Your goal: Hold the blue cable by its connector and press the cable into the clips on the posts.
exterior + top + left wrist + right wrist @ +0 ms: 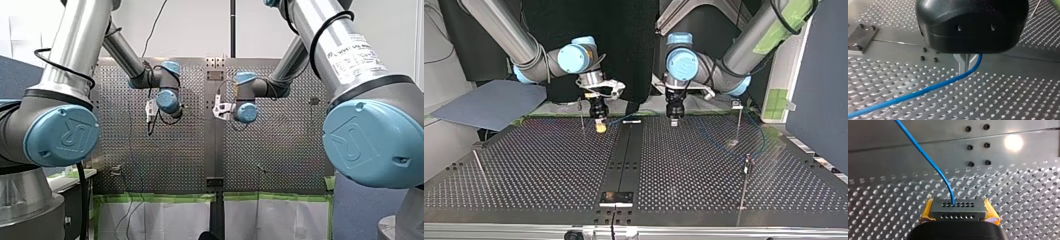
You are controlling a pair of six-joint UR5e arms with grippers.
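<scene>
In the right wrist view my right gripper (958,205) is shut on a grey connector block (958,213), its yellow pads (927,213) against both ends. The blue cable (930,160) rises out of the connector and runs away over the table. The left wrist view shows my left gripper (965,67) with its metal fingers shut on the blue cable (923,91), which trails off across the perforated plate. Seen in the top view, my right gripper (600,125) and my left gripper (673,121) both hang just above the table's far edge. A faint cable loop (724,144) lies near the posts.
Thin posts stand on the table in the top view: one (582,116) beside my right gripper, two with clips (738,120) (746,182) at the right, and a leaning rod (480,169) at the left. A dark strip (624,160) with a bracket (616,198) runs down the middle.
</scene>
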